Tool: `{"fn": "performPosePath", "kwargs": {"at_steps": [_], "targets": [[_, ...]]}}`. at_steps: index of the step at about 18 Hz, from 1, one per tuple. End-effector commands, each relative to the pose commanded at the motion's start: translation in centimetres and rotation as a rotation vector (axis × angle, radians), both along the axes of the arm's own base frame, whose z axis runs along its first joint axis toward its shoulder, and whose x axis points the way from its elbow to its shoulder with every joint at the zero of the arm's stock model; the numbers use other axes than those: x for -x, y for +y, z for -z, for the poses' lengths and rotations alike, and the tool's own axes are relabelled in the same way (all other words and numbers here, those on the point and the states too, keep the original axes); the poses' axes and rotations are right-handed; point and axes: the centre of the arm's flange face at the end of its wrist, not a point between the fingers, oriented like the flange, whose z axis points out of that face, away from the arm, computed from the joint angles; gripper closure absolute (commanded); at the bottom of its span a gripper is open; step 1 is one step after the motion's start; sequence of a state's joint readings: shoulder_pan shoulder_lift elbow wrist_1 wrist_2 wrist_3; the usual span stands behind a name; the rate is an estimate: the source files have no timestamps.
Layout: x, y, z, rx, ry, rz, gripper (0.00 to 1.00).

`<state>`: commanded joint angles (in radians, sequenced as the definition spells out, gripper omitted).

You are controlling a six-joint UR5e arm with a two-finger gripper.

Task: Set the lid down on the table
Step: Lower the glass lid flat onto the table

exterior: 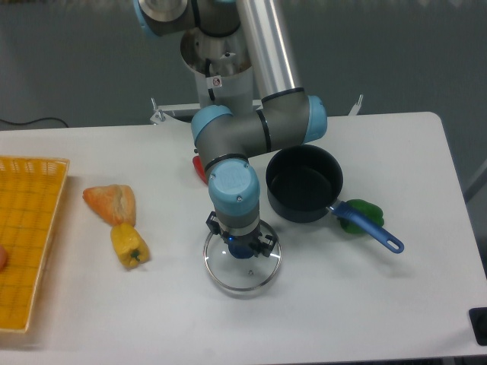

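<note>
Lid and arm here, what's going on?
The arm's gripper is straight over the glass lid, at its blue knob. The lid lies flat or nearly so on the white table, in front of the open dark pot. The arm blocks the fingers, so I can't tell whether they grip the knob or have let go. A yellow pepper and a piece of bread lie to the left, beside the yellow tray.

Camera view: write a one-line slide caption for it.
UR5e gripper over the knob of the glass lid, which lies on the white table beside the open pot.
</note>
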<state>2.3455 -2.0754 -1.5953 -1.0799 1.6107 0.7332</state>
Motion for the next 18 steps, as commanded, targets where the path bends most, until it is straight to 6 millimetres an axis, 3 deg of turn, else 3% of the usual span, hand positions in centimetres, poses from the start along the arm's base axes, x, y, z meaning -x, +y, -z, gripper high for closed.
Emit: {"fn": "performPosePath", "kwargs": {"at_steps": [12, 13, 15, 18], "targets": [[0.0, 0.1, 0.4, 0.004, -0.004, 0.002, 0.23], [0.0, 0.1, 0.3, 0.003, -0.003, 0.005, 0.2], [0.0, 0.1, 0.2, 0.003, -0.002, 0.009, 0.0], [0.4, 0.0, -0.9, 0.004, 0.027, 0.013, 0.0]]}}
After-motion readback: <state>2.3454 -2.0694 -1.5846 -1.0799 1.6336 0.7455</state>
